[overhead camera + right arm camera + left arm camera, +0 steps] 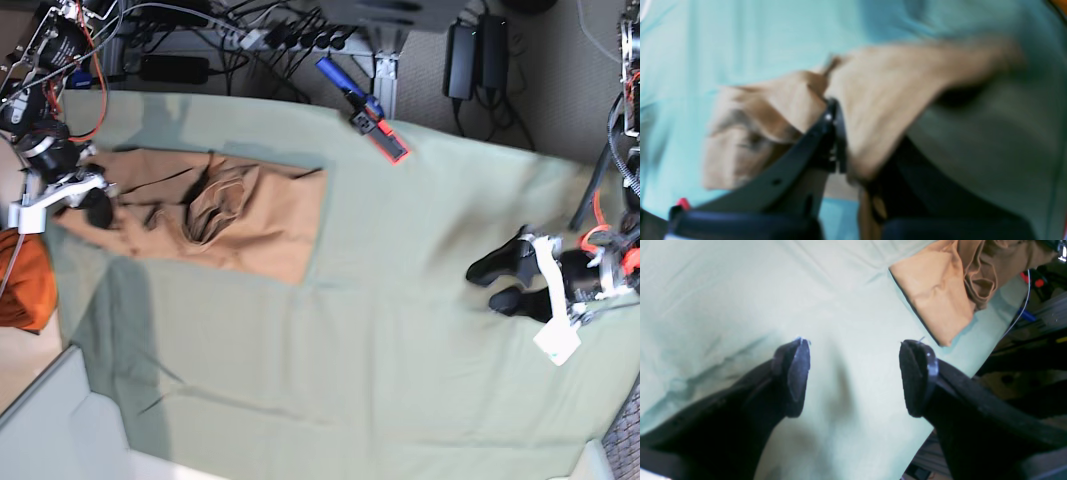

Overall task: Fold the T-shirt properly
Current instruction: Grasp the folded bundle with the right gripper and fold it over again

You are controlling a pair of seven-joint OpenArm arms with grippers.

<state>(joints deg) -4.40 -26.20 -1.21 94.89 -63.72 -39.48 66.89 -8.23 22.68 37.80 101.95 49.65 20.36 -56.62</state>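
Note:
The tan T-shirt (240,210) lies bunched and partly folded at the back left of the table. In the right wrist view, which is blurred, the T-shirt (887,93) drapes over my right gripper (836,133), whose jaws are pressed together on its cloth. In the base view that right gripper (95,208) sits at the shirt's left end. My left gripper (853,373) hangs open over bare green cloth with nothing between its fingers. It is well away from the T-shirt (933,290), and in the base view the left gripper (497,283) is at the far right.
A big pale green cloth (400,330) covers the table. A darker orange cloth bundle (25,280) sits off the left edge. A blue and red tool (370,115) lies at the back edge, with cables and power bricks (465,45) behind it.

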